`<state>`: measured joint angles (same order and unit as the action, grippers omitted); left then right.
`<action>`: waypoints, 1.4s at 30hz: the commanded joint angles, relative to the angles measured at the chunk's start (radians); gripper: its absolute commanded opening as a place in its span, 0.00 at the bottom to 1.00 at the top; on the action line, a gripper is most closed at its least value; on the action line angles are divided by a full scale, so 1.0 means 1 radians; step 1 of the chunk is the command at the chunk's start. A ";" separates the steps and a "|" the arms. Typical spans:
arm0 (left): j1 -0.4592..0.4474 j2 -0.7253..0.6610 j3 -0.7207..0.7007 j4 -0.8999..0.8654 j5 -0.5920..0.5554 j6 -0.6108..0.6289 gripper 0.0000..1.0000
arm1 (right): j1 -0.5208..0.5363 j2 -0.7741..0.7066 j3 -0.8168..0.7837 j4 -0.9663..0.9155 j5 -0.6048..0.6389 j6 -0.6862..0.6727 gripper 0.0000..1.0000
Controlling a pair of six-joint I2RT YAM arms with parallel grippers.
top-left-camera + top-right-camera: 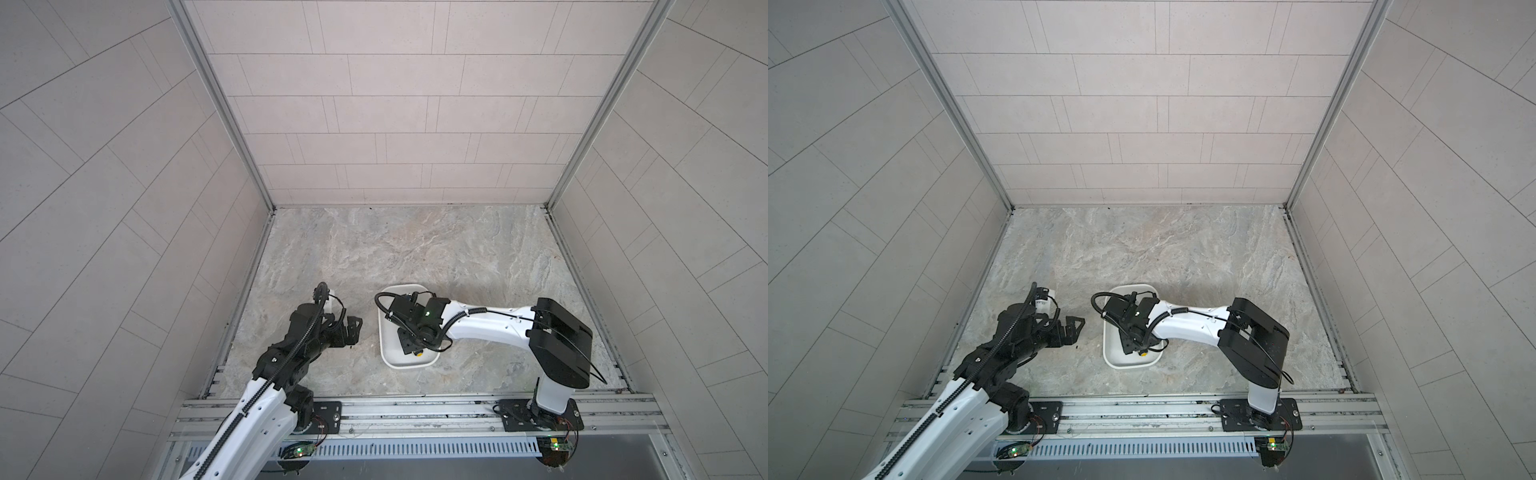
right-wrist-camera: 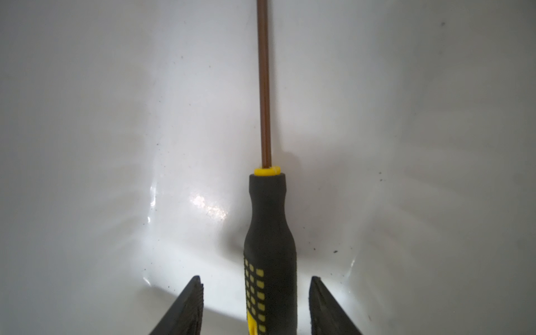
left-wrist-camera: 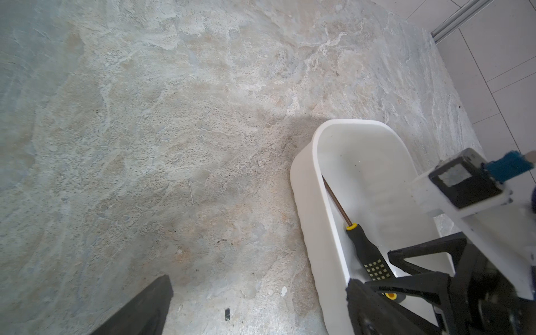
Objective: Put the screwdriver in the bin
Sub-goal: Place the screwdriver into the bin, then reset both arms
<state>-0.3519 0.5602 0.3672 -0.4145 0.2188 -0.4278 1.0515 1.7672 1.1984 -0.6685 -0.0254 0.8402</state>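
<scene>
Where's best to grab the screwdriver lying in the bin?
I'd take the screwdriver by its thick black handle, from above, jaws across it. It lies flat in the bin, and the right gripper straddles the handle; the thin shaft runs close to the wall.

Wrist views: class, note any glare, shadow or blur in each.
Right wrist view: glare patches shine inside the bin beside the screwdriver handle, with a soft shadow on its other side. Left wrist view: a broad soft shadow darkens the table beside the bin; the right arm's white wrist looks blurred at the frame edge.
</scene>
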 commanded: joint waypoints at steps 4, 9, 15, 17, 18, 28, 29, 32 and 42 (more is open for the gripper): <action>-0.005 -0.002 -0.001 -0.013 -0.046 -0.011 1.00 | 0.008 -0.198 0.061 -0.139 0.051 -0.193 0.54; -0.004 -0.012 0.016 -0.013 -0.099 -0.014 1.00 | -0.082 -0.425 0.007 -0.157 0.120 -0.372 0.54; -0.004 0.003 0.110 0.019 -0.223 0.003 1.00 | -0.532 -0.687 -0.147 -0.054 0.015 -0.451 0.55; -0.005 0.035 0.146 0.061 -0.245 0.032 1.00 | -0.687 -0.743 -0.220 0.038 -0.001 -0.466 0.55; -0.006 0.061 0.168 0.078 -0.264 0.048 1.00 | -0.762 -0.758 -0.255 0.089 -0.008 -0.469 0.55; -0.005 0.373 0.324 0.277 -0.486 0.277 1.00 | -0.977 -0.660 -0.419 0.464 0.209 -0.570 0.55; -0.004 0.391 0.325 0.297 -0.517 0.299 1.00 | -0.978 -0.649 -0.440 0.521 0.235 -0.594 0.54; -0.003 0.430 0.305 0.371 -0.562 0.398 1.00 | -0.982 -0.611 -0.507 0.688 0.293 -0.669 0.54; 0.224 0.507 0.162 0.639 -0.451 0.416 1.00 | -1.002 -0.347 -0.643 1.098 0.279 -0.754 0.53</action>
<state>-0.1951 1.0515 0.5724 0.0975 -0.3119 -0.0143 0.0532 1.3674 0.5694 0.2626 0.2382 0.1310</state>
